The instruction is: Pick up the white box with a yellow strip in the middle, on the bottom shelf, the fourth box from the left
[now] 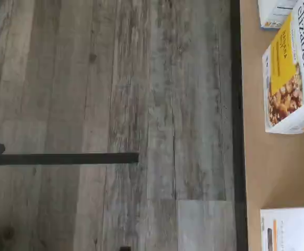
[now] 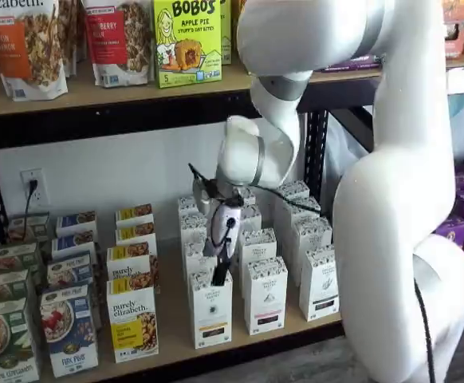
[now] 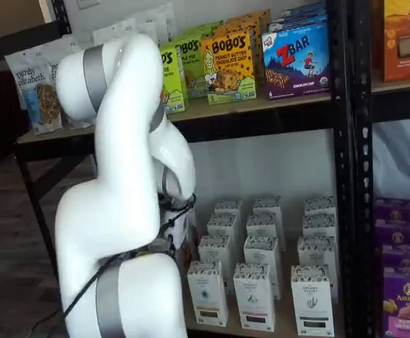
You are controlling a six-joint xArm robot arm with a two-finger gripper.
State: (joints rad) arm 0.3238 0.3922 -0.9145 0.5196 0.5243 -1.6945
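Observation:
The white box (image 2: 210,315) is a tall narrow carton with a speckled top band. It stands upright at the front of the bottom shelf (image 2: 176,349), right of a "purely elizabeth" box (image 2: 133,323). It also shows in a shelf view (image 3: 207,292), leftmost in the front row. My gripper (image 2: 218,277) hangs just in front of and above the white box, its black fingers pointing down. They show side-on and no gap is visible. Nothing is held. The wrist view shows the shelf's board (image 1: 277,167) and black rail (image 1: 238,130), and part of the white box.
Several identical white cartons (image 2: 265,294) fill the rows behind and to the right. Cereal boxes (image 2: 68,331) stand at the left. The wrist view shows grey plank floor (image 1: 115,104), a "purely elizabeth" box (image 1: 293,78) and the white box (image 1: 290,230). The arm (image 3: 120,211) hides the shelf's left part.

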